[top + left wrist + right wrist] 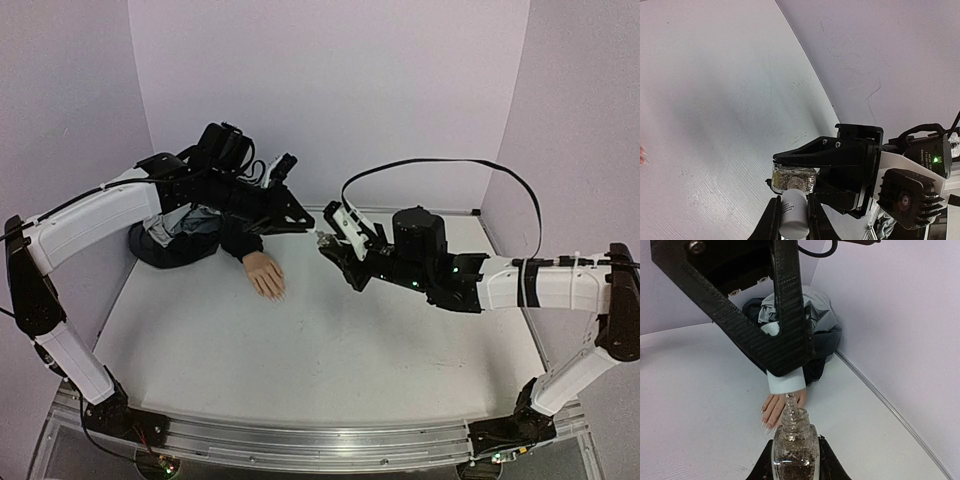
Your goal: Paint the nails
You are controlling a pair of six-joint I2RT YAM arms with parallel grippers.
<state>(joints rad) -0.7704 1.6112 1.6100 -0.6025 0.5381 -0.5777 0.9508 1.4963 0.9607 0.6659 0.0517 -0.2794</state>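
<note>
At mid-bench, just right of the dummy hand (266, 275), the two arms meet tip to tip. The left fingers (293, 218) are clamped tight on a white cap (792, 217). The right fingers (328, 243) are closed on the bottle (795, 450), holding it tipped on its side, neck toward the left fingers. The brush stem (790, 404) runs from the cap into the bottle neck, so the brush is loaded or nearly so but not clear of the glass.

Key relation: in the top view the nails (765, 424) lie below and left of the brush, near it and lower down, flat on the bench (330, 340). The hand's long axis runs from the jacket (175, 245) at upper left to the fingertips at lower right of that frame, palm down. The left arm carries the brush and is the nearer one. My read is that it has to pull out, swing lower left and come down along that axis.

Materials:
- Bottle: clear glass, squarish, with glittery gold-brown polish inside.
- Cap: smooth matte white cylinder.
- Hand: pale peach and hard-looking, with tiny pointed nails. I can't tell whether any are coated.
- Jacket: dark, crumpled soft cloth with grey lining.
- Bench: white with fine ribbing.
</note>
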